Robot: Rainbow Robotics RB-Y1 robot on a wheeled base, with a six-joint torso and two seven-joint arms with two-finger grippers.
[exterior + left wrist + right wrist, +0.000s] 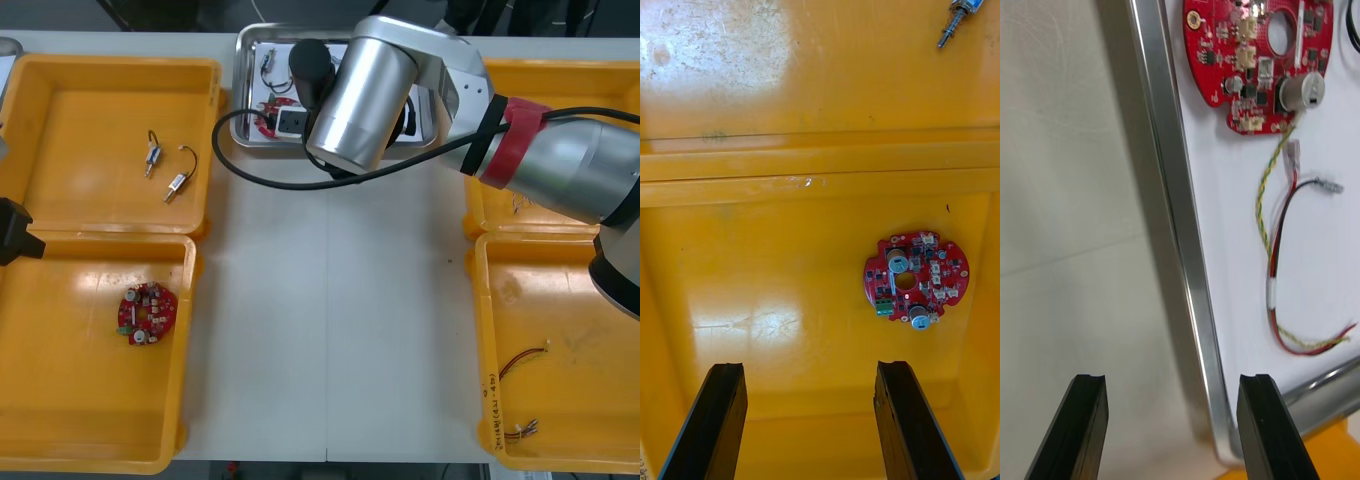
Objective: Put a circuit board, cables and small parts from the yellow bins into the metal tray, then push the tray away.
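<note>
My right gripper is open, with one finger over the bare table and the other over the rim of the metal tray. On the tray's white inside lie a round red circuit board and a red and yellow cable. In the front view the right arm reaches across the tray at the table's far middle. My left gripper is open above the near left yellow bin, where a second red circuit board lies beyond the fingers.
The far left bin holds two small metal parts with black leads. Red and yellow cables lie in the near right bin. The arm's own black cable loops over the table before the tray.
</note>
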